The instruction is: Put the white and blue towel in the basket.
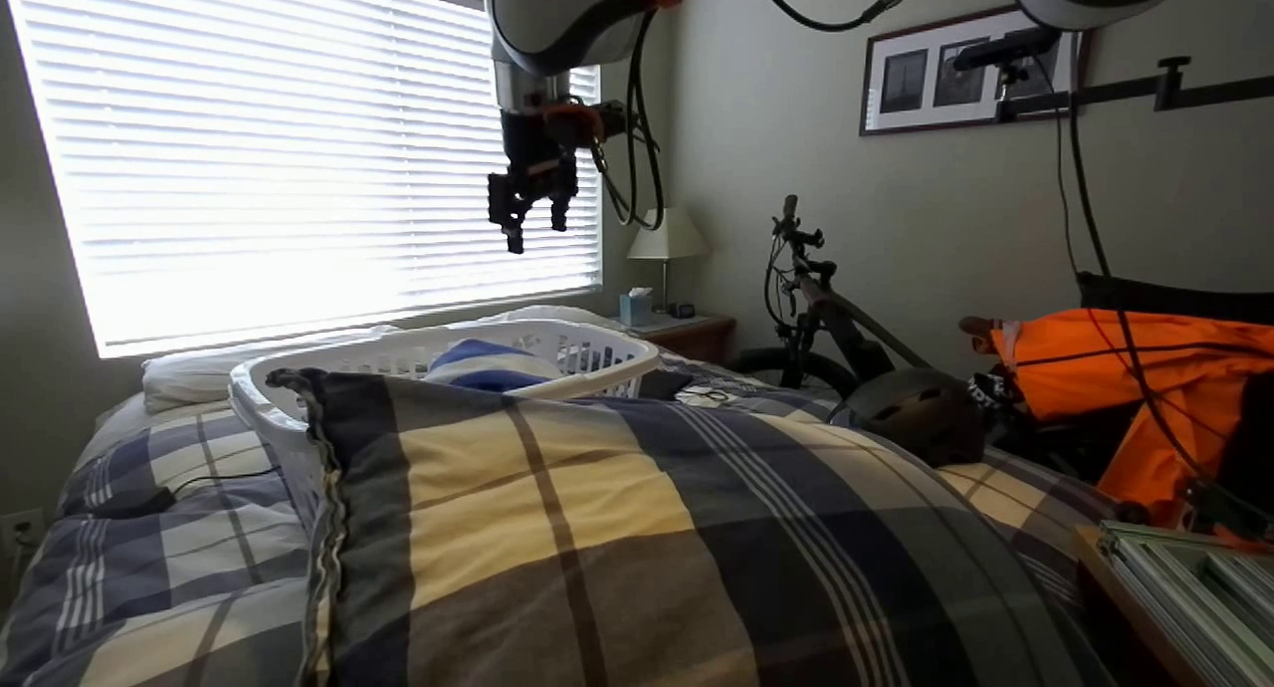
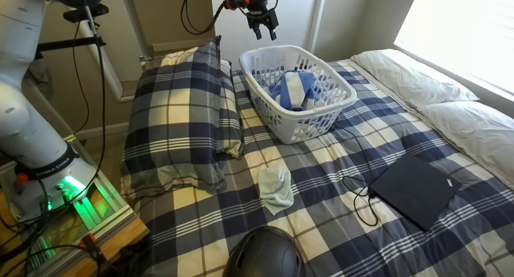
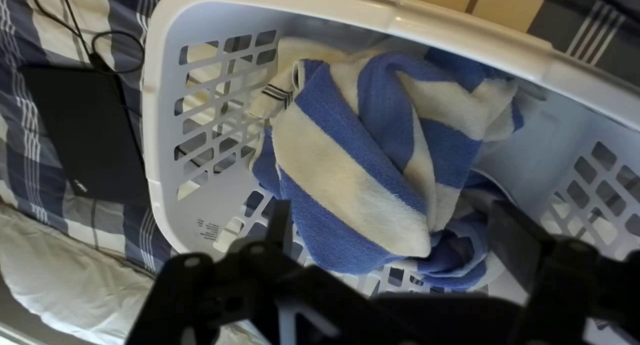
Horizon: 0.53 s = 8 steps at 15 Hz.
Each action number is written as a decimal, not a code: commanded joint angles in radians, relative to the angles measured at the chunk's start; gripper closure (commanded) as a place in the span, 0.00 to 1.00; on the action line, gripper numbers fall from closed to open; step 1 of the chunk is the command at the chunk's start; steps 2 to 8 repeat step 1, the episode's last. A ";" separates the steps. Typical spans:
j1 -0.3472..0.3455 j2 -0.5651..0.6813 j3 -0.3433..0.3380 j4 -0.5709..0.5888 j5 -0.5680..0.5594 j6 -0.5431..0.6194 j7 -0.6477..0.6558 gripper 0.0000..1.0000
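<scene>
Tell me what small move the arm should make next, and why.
I'd probably ease the gripper up and away from the basket: the white and blue towel already lies inside, and the gripper hangs open above it, holding nothing.

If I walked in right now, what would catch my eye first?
Probably the blue-and-white striped cloth towel inside the white plastic slotted basket on the multicoloured plaid bedding. Above the basket hangs an open black two-fingered gripper. In an exterior view, bright orange fabric stands out at the right edge.
</scene>
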 commanded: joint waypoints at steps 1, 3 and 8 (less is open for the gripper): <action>0.000 0.001 0.000 0.000 0.000 0.000 0.000 0.00; 0.000 0.001 0.000 0.000 0.000 0.000 0.000 0.00; 0.000 0.001 0.000 0.000 0.000 0.000 0.000 0.00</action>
